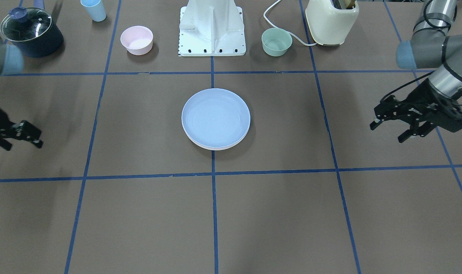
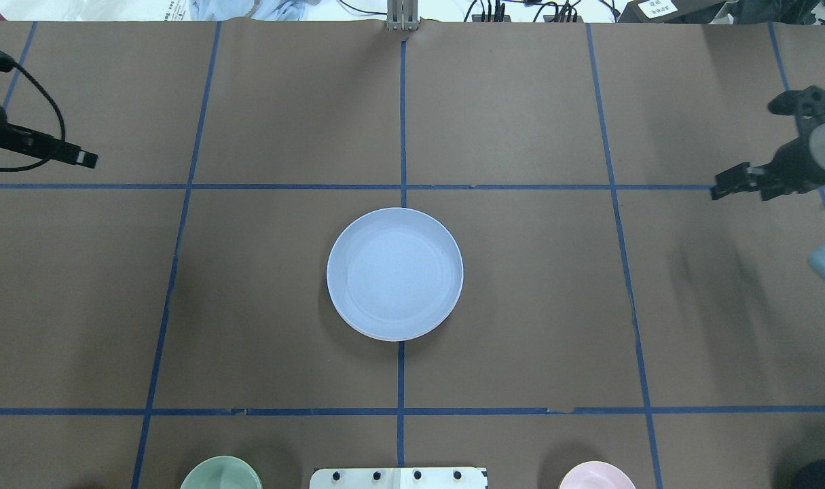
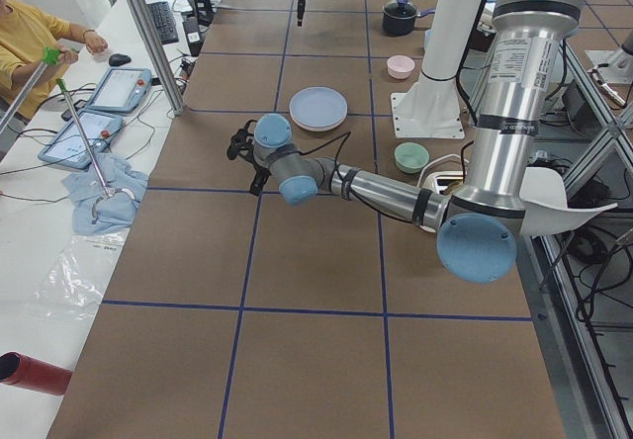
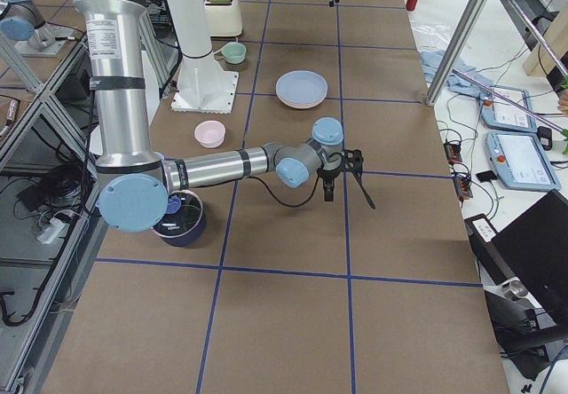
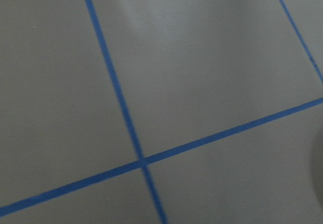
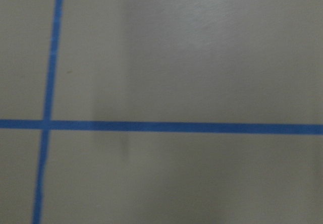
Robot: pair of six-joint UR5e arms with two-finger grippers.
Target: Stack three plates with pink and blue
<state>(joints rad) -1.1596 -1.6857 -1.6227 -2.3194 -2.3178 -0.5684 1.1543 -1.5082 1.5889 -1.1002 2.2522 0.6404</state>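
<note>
At the middle of the bench (image 1: 139, 213), on a blue tape line between two crossings, sits the stack of three plates (image 1: 215, 146). The light blue plate (image 1: 215, 116) is on top, and paler rims of the ones beneath peek out along its edge. From the right end of the bench the lower rim looks pink.

Both arms hang well off to the sides, far from the stack. The left gripper (image 1: 387, 132) has its fingers spread and nothing between them. The right gripper (image 1: 22, 140) is likewise released and empty, though blurred. Each wrist camera sees only brown bench and tape.

Along the robot's side stand a small pink bowl (image 1: 136, 40), a mint-green bowl (image 1: 276, 42), a lidded dark pot (image 1: 31, 32), a blue cup (image 1: 94, 9) and a cream toaster (image 1: 331, 21).
</note>
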